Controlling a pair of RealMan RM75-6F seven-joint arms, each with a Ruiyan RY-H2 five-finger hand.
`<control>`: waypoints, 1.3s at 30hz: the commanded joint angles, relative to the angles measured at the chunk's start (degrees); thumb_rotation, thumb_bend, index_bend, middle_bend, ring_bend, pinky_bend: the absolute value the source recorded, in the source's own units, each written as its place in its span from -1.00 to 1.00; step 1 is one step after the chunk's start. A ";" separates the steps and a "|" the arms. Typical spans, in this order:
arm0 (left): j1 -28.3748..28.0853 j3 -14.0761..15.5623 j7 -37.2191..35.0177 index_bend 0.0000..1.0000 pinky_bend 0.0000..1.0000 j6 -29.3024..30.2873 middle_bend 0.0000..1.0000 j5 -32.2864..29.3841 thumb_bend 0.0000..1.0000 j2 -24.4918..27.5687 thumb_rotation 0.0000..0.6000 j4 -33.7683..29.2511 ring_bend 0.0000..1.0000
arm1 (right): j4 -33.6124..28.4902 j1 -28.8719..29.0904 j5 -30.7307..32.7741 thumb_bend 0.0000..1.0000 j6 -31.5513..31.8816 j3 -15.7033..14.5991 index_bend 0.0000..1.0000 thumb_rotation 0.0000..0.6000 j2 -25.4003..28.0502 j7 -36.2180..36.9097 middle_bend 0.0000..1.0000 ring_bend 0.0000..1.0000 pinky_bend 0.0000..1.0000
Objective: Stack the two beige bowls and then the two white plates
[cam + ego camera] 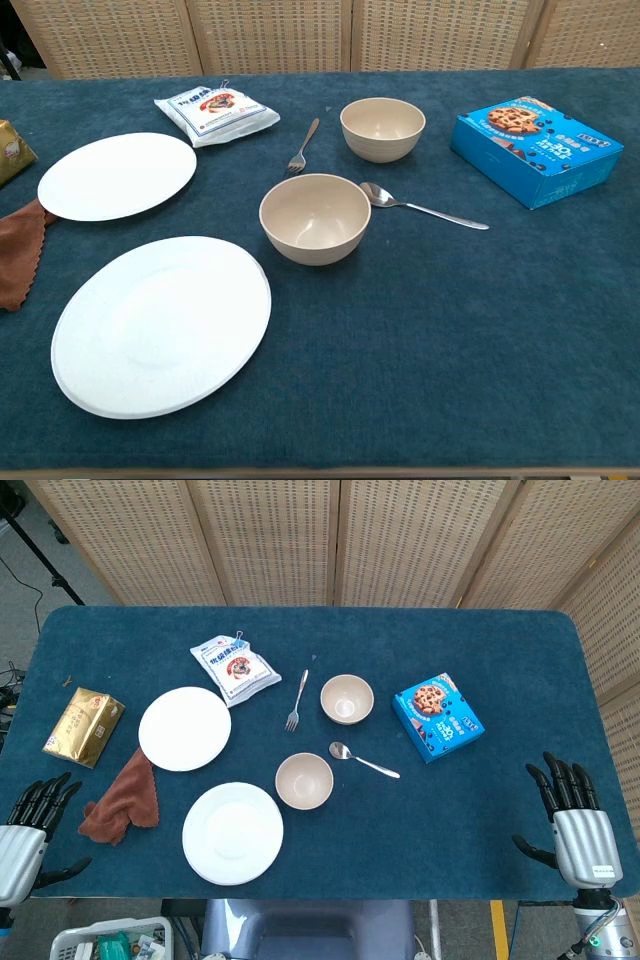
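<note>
Held above the table's (480,810) near corners, the left hand (28,825) and right hand (575,820) are open, fingers spread, holding nothing. Two beige bowls, near (315,217) and far (382,128), stand apart mid-table with a spoon (420,207) between. Two white plates, near (160,325) and far (117,175), lie separately at the left.

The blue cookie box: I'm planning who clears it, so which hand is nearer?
Right. The right hand is held above the table's near right edge, just beyond the blue cookie box; the left hand is at the near left edge, across both plates.
</note>
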 commanded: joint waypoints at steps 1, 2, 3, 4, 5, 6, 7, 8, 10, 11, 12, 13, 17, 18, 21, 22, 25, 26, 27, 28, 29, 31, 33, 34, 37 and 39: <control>0.00 -0.01 0.05 -1.00 -1.00 -0.02 -1.00 -0.02 -0.99 -0.03 1.00 0.02 -1.00 | 0.05 0.01 -0.07 -1.00 -0.08 -0.09 -0.78 1.00 -0.03 -0.12 -1.00 -1.00 -1.00; 0.00 -0.01 0.05 -1.00 -1.00 -0.03 -1.00 -0.03 -0.99 -0.05 1.00 0.02 -1.00 | 0.06 0.02 -0.10 -1.00 -0.13 -0.14 -0.78 1.00 -0.04 -0.16 -1.00 -1.00 -1.00; 0.00 -0.01 0.06 -1.00 -1.00 -0.03 -1.00 -0.03 -0.99 -0.05 1.00 0.02 -1.00 | 0.09 0.03 -0.11 -1.00 -0.17 -0.16 -0.77 1.00 -0.06 -0.21 -1.00 -1.00 -1.00; 0.00 -0.03 0.11 -1.00 -1.00 -0.04 -1.00 -0.08 -1.00 -0.05 1.00 0.03 -1.00 | 0.09 0.05 -0.13 -1.00 -0.25 -0.21 -0.76 1.00 -0.06 -0.27 -1.00 -1.00 -1.00; 0.01 -0.05 0.12 -1.00 -1.00 -0.05 -1.00 -0.14 -1.00 -0.05 1.00 0.05 -1.00 | 0.08 0.06 -0.12 -1.00 -0.31 -0.24 -0.76 1.00 -0.04 -0.30 -1.00 -1.00 -1.00; 0.01 -0.07 0.09 -1.00 -1.00 -0.07 -1.00 -0.20 -0.99 -0.06 1.00 0.07 -1.00 | 0.06 0.08 -0.09 -1.00 -0.42 -0.29 -0.75 1.00 0.00 -0.34 -1.00 -1.00 -1.00; 0.02 -0.08 0.07 -1.00 -1.00 -0.09 -1.00 -0.28 -1.00 -0.07 1.00 0.09 -1.00 | 0.03 0.09 -0.08 -1.00 -0.49 -0.32 -0.74 1.00 0.04 -0.33 -1.00 -1.00 -1.00; 0.04 -0.05 0.04 -1.00 -1.00 -0.13 -1.00 -0.34 -1.00 -0.06 1.00 0.10 -1.00 | -0.02 0.11 -0.10 -1.00 -0.60 -0.38 -0.74 1.00 0.12 -0.29 -1.00 -1.00 -1.00; 0.05 0.00 0.15 -1.00 -1.00 -0.10 -1.00 -0.19 -1.00 -0.06 1.00 0.19 -1.00 | -0.17 0.29 -0.14 -1.00 -0.95 -0.42 -0.73 1.00 0.34 -0.06 -1.00 -1.00 -1.00; 0.08 -0.02 0.19 -1.00 -1.00 -0.04 -1.00 -0.19 -0.99 -0.09 1.00 0.23 -1.00 | -0.19 0.58 -0.33 -1.00 -1.48 -0.50 -0.73 1.00 0.56 0.10 -1.00 -1.00 -1.00; 0.07 -0.07 0.13 -1.00 -1.00 -0.01 -1.00 -0.21 -0.99 -0.09 1.00 0.21 -1.00 | -0.09 0.94 -0.71 -1.00 -2.13 -0.65 -0.73 1.00 0.82 0.26 -1.00 -1.00 -1.00; 0.05 -0.19 0.07 -1.00 -1.00 0.01 -1.00 -0.38 -0.99 -0.06 1.00 0.22 -1.00 | 0.11 1.48 -1.16 -1.00 -3.09 -0.85 -0.73 1.00 1.22 0.65 -1.00 -1.00 -1.00; -0.02 -0.66 -0.07 -1.00 -1.00 0.03 -1.00 -1.14 -0.99 0.04 1.00 0.02 -1.00 | 0.59 4.72 -3.45 -1.00 -7.46 -0.88 -0.73 1.00 2.30 0.42 -1.00 -1.00 -1.00; -0.03 -0.72 -0.06 -1.00 -1.00 0.04 -1.00 -1.22 -1.00 0.06 1.00 -0.04 -1.00 | 0.53 5.60 -4.17 -1.00 -8.37 -0.74 -0.73 1.00 2.41 0.26 -1.00 -1.00 -1.00; -0.09 -0.91 0.01 -1.00 -1.00 -0.05 -1.00 -1.53 -1.00 0.12 1.00 -0.25 -1.00 | -0.96 8.98 -5.84 -1.00 -12.33 -0.23 -0.73 1.00 2.71 1.29 -1.00 -1.00 -1.00; -0.15 -0.94 0.01 -1.00 -1.00 -0.19 -1.00 -1.65 -1.00 0.14 1.00 -0.30 -1.00 | -2.12 10.82 -6.36 -1.00 -14.54 0.17 -0.73 1.00 2.75 1.94 -1.00 -1.00 -1.00; -0.30 -1.07 0.00 -1.00 -1.00 -0.62 -1.00 -2.11 -0.99 0.14 1.00 -0.24 -1.00 | -4.09 15.08 -6.96 -1.00 -19.62 1.29 -0.73 1.00 2.10 2.40 -1.00 -1.00 -1.00; -0.34 -1.10 -0.07 -1.00 -1.00 -0.76 -1.00 -2.27 -0.99 0.15 1.00 -0.23 -1.00 | -4.40 16.18 -6.69 -1.00 -21.01 1.68 -0.73 1.00 1.72 2.29 -1.00 -1.00 -1.00; -0.41 -1.16 -0.20 -1.00 -1.00 -0.92 -1.00 -2.48 -0.99 0.16 1.00 -0.20 -1.00 | -4.79 17.89 -6.06 -1.00 -23.17 2.31 -0.73 1.00 0.89 1.84 -1.00 -1.00 -1.00; -0.44 -1.23 -0.32 -1.00 -1.00 -1.00 -1.00 -2.68 -1.00 0.19 1.00 -0.17 -1.00 | -4.97 18.97 -5.50 -1.00 -24.55 2.75 -0.73 1.00 0.23 1.35 -1.00 -1.00 -1.00; -0.47 -1.32 -0.45 -1.00 -1.00 -1.07 -1.00 -2.88 -1.00 0.24 1.00 -0.16 -1.00 | -5.04 20.22 -4.77 -1.00 -26.17 3.26 -0.72 1.00 -0.66 0.67 -1.00 -1.00 -1.00; -0.56 -1.54 -0.88 -1.00 -1.00 -1.22 -1.00 -3.38 -0.99 0.38 1.00 -0.12 -1.00 | -4.97 22.88 -2.41 -1.00 -29.78 4.32 -0.71 1.00 -3.02 -1.47 -1.00 -1.00 -1.00; -0.62 -1.77 -1.34 -1.00 -1.00 -1.31 -1.00 -3.87 -0.99 0.53 1.00 -0.05 -1.00 | -4.64 25.25 0.18 -1.00 -32.76 5.25 -0.68 1.00 -5.82 -4.08 -1.00 -1.00 -1.00; -0.64 -1.83 -1.52 -1.00 -1.00 -1.37 -1.00 -4.04 -1.00 0.59 1.00 -0.02 -1.00 | -4.41 26.06 1.15 -1.00 -33.72 5.50 -0.66 1.00 -7.00 -5.26 -1.00 -1.00 -1.00; -0.76 -2.00 -2.07 -1.00 -1.00 -1.65 -1.00 -4.51 -1.00 0.75 1.00 0.11 -1.00 | -3.46 28.20 4.17 -1.00 -35.70 6.03 -0.63 1.00 -11.07 -9.33 -1.00 -1.00 -1.00; -0.90 -2.14 -2.38 -1.00 -1.00 -1.94 -1.00 -4.88 -1.00 0.82 1.00 0.22 -1.00 | -2.60 29.51 6.21 -1.00 -36.54 6.21 -0.61 1.00 -14.20 -12.32 -1.00 -1.00 -1.00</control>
